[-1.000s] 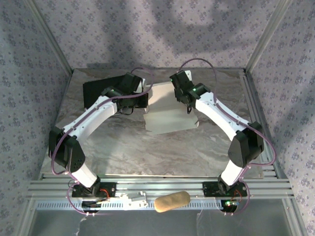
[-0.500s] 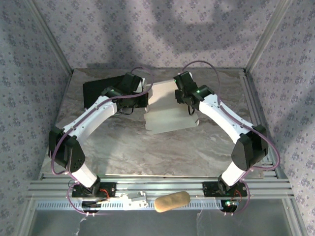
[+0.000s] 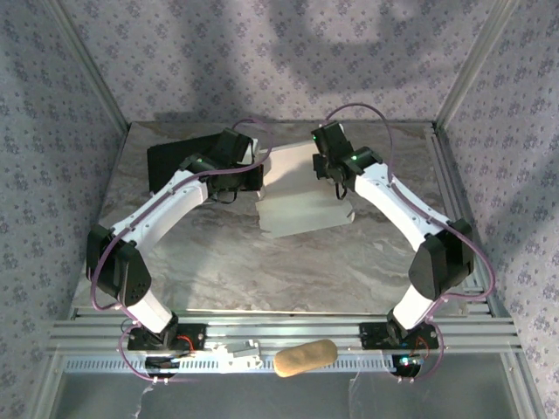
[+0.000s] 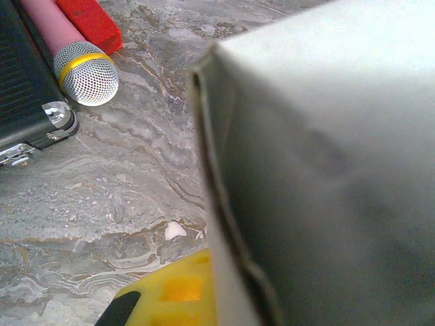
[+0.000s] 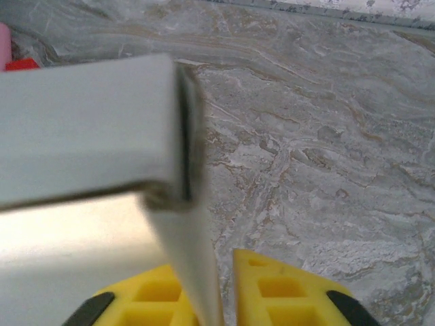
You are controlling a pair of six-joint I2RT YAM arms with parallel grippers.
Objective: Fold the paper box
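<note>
We look from high above and behind the arm bases, down and forward over the whole counter (image 3: 288, 262), far enough back to take in both arms. Our left wrist camera sits low, right against the paper box (image 4: 326, 156), peering past the left claw (image 4: 224, 292) across the counter toward the black case (image 4: 27, 102). Our right wrist camera is as near, looking over the right claw (image 5: 207, 261) along the box's edge to a patterned wall (image 5: 353, 5). All three share the box and the marbled surface.
</note>
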